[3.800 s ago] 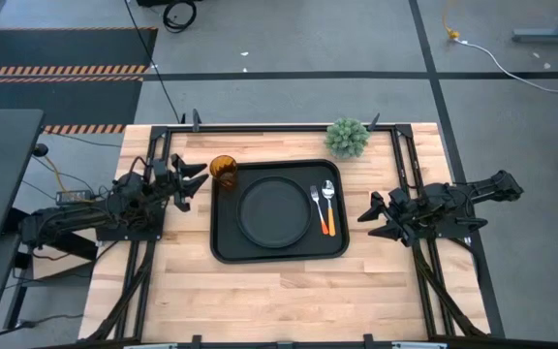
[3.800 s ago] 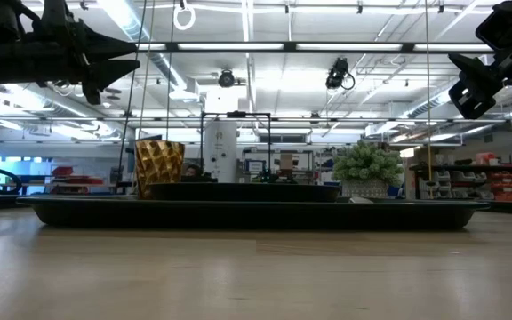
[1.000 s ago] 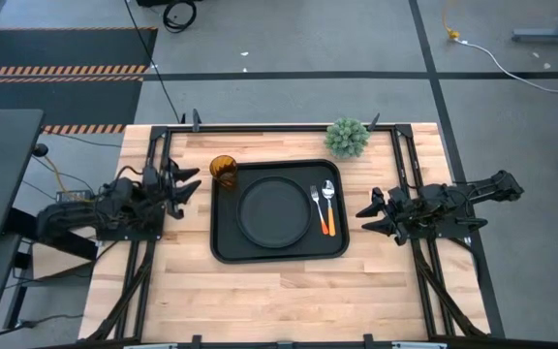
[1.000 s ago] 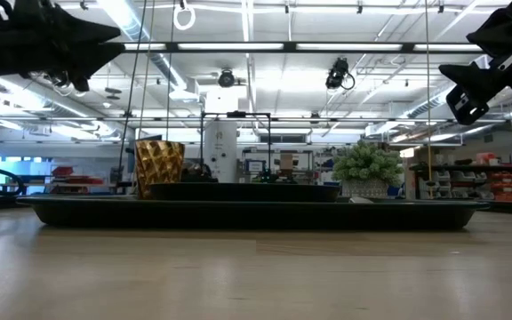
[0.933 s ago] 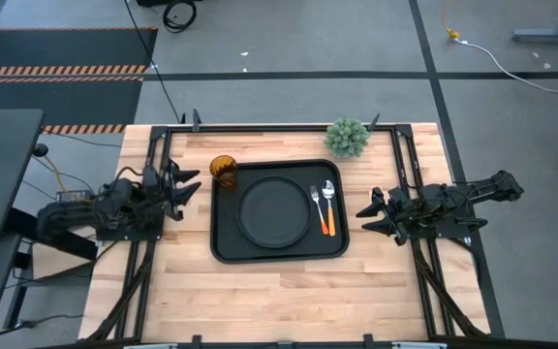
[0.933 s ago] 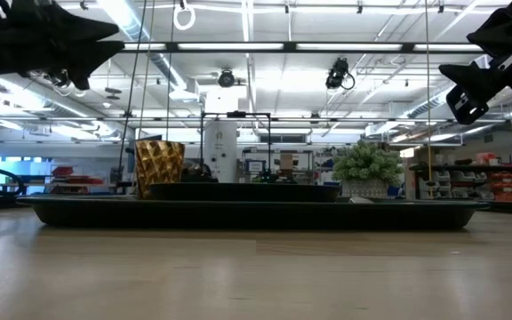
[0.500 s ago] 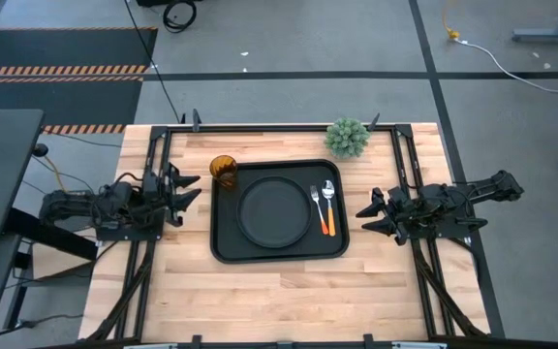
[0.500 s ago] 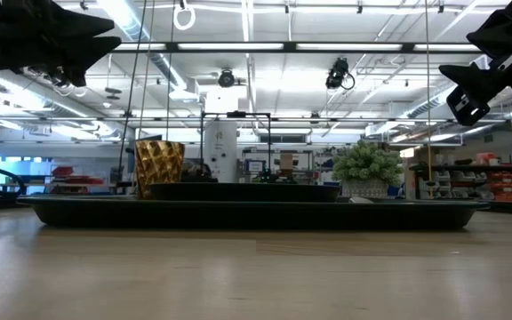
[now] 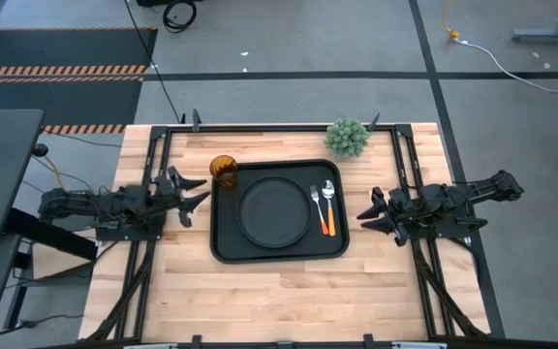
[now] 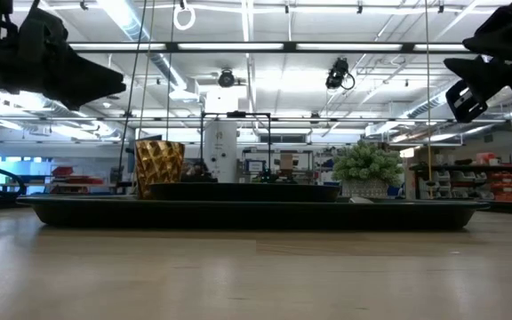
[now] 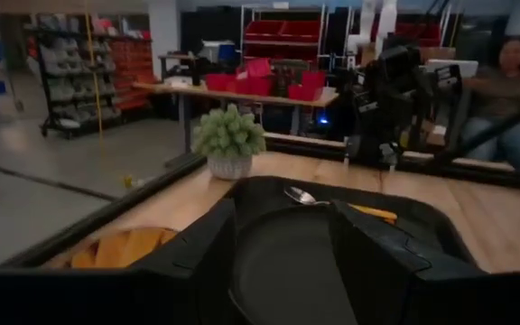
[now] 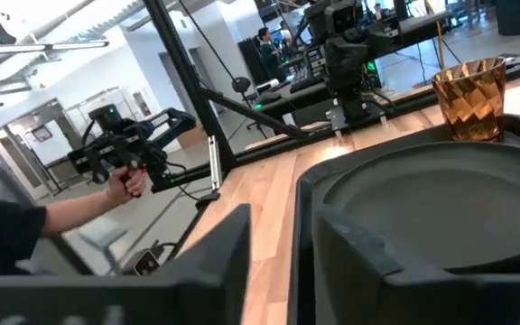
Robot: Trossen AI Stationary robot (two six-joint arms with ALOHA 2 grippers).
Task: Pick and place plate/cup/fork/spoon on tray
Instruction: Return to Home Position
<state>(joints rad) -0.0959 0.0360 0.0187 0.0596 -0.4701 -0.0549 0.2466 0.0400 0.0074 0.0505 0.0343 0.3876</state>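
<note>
Tray (image 9: 223,242): black, rectangular, lying at the middle of the wooden table (image 9: 279,291), long side running left to right in the high view.
Plate (image 9: 275,211): round, dark, flat on the tray, left of the tray's centre; nothing on it.
Fork (image 9: 318,208): on the tray to the right of the plate, tines toward the far edge, orange handle toward the near edge.
Spoon (image 9: 328,199): just beside the fork on its right, parallel, bowl at the far end.
Cup (image 9: 223,171): amber tumbler, upright at the tray's far-left corner; from above it sits at the rim, and whether it stands inside the tray or just outside cannot be told.
Plant (image 9: 347,138): spiky green ball in a small pot, on the table beyond the tray's far-right corner.
Left gripper (image 9: 194,195): raised off the table, left of the tray, fingers part open, holding nothing.
Right gripper (image 9: 368,215): raised, right of the tray, fingers apart, empty.
Background: a seated person (image 11: 511,86) shows in the left wrist view; a sleeve and a hand (image 12: 126,183) on a handle show in the right wrist view.
</note>
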